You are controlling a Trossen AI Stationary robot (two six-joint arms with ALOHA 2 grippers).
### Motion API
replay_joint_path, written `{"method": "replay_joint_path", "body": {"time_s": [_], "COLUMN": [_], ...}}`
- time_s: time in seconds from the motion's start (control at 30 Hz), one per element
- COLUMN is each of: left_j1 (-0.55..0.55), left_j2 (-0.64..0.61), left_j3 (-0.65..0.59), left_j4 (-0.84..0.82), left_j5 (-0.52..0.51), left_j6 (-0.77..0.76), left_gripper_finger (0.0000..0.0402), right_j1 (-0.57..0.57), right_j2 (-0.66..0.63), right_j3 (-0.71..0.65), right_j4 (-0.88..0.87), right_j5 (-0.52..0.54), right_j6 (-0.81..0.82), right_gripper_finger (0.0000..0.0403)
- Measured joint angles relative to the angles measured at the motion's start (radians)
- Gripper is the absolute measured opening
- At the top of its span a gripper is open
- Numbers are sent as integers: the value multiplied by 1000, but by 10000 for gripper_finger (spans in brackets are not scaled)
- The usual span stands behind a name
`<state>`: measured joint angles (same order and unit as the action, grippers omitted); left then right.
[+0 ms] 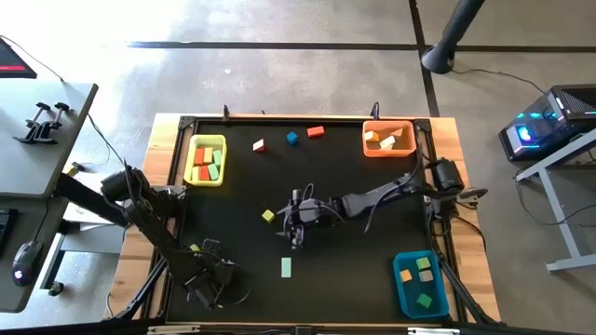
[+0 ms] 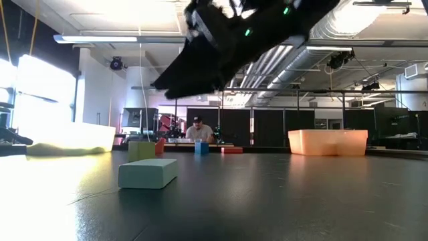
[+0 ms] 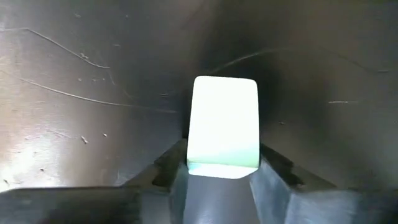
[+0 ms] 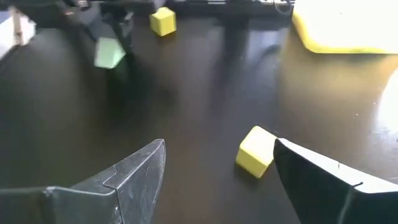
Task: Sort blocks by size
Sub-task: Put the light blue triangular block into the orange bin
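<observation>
A pale green block (image 3: 224, 124) sits between the fingers of my left gripper (image 3: 222, 169), which points straight down at the table's near left (image 1: 209, 279) and is shut on it; the right wrist view shows the same block (image 4: 109, 53). My right gripper (image 4: 217, 149) hangs open above mid-table (image 1: 296, 223). A yellow cube (image 4: 255, 151) lies on the mat below it, close to one finger and untouched. A mint bar (image 1: 286, 267) lies flat on the mat near the front. Another yellow cube (image 1: 194, 248) sits beside the left arm. My left gripper pinches the pale green block between its two fingers, on two opposite side faces (image 3: 189, 163). The fingers come from above, pointing down. Whether the block's underside is on the mat or lifted off it, I cannot tell.
A yellow bin (image 1: 206, 160) stands far left, an orange bin (image 1: 388, 138) far right and a blue bin (image 1: 417, 282) near right, each with blocks inside. A pale block (image 1: 259, 145), a blue cube (image 1: 291, 138) and a red block (image 1: 315, 131) lie along the far edge.
</observation>
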<state>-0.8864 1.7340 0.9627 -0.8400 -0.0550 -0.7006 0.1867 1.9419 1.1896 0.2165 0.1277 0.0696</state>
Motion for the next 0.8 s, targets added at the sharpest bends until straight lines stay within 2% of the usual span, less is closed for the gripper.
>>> {"method": "replay_joint_path", "body": {"time_s": [0.07,0.17,0.2,0.27,0.37,0.5,0.63,0.7,0.8], "left_j1": [4,19,29,58,119,264,411,480,550], "left_j2": [0,-13,-21,-49,-118,-179,-184,-174,-170], "left_j3": [0,0,-2,-5,-4,-5,-49,-73,-108], "left_j4": [-3,-12,-18,-35,-21,124,474,658,875], "left_j5": [-14,-67,-129,-326,-562,-703,-679,-626,-545], "left_j6": [0,-1,-1,8,66,266,560,685,812], "left_gripper_finger": [100,99,99,99,99,99,99,99,99], "right_j1": [17,47,58,81,111,127,131,139,145], "right_j2": [-31,-75,-95,-140,-212,-235,-200,-183,-182], "right_j3": [0,-25,-45,-97,-219,-392,-454,-439,-386], "right_j4": [-59,-106,-109,-68,66,383,621,620,520], "right_j5": [34,134,163,193,207,205,210,242,305], "right_j6": [-12,-45,-65,-98,-131,-132,-174,-206,-241], "right_gripper_finger": [295,295,295,295,295,295,295,295,295]}}
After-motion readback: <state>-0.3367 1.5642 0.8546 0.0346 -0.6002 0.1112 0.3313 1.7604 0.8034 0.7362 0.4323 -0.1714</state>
